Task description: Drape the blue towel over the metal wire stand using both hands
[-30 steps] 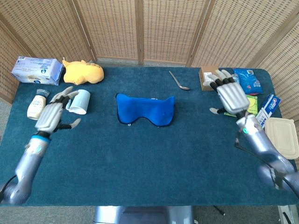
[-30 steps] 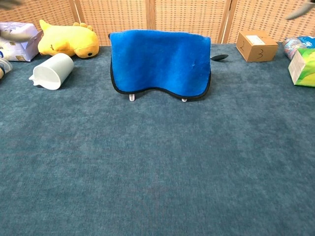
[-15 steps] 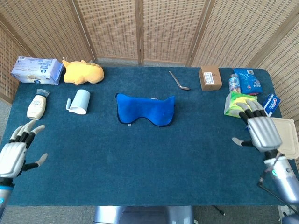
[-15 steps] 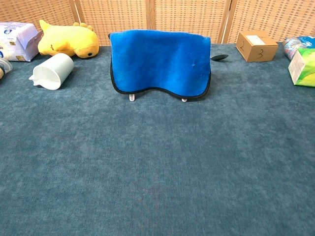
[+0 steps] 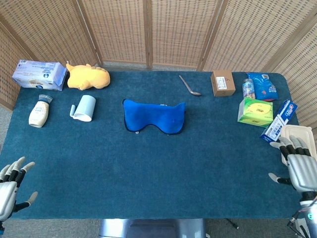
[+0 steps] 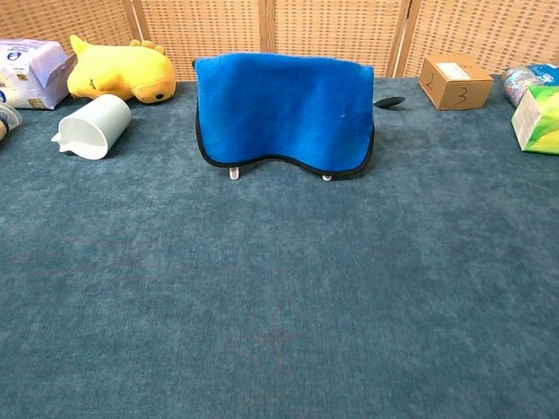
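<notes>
Now my left hand (image 5: 9, 191) hovers empty, fingers spread, at the table's near-left corner. Mid-table, the blue towel (image 6: 284, 109) hangs draped over the metal wire stand (image 6: 234, 173), whose feet show beneath. My right hand (image 5: 301, 168) is spread and empty at the near-right edge.

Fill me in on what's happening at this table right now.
Nothing is being handled at the moment. The blue towel hangs draped over the wire stand, of which only the feet show below the towel's edge. The left hand and the right hand are both at the near corners of the table, fingers spread, holding nothing. A pale mug lies on its side to the left of the towel, and a spoon lies behind it to the right.
</notes>
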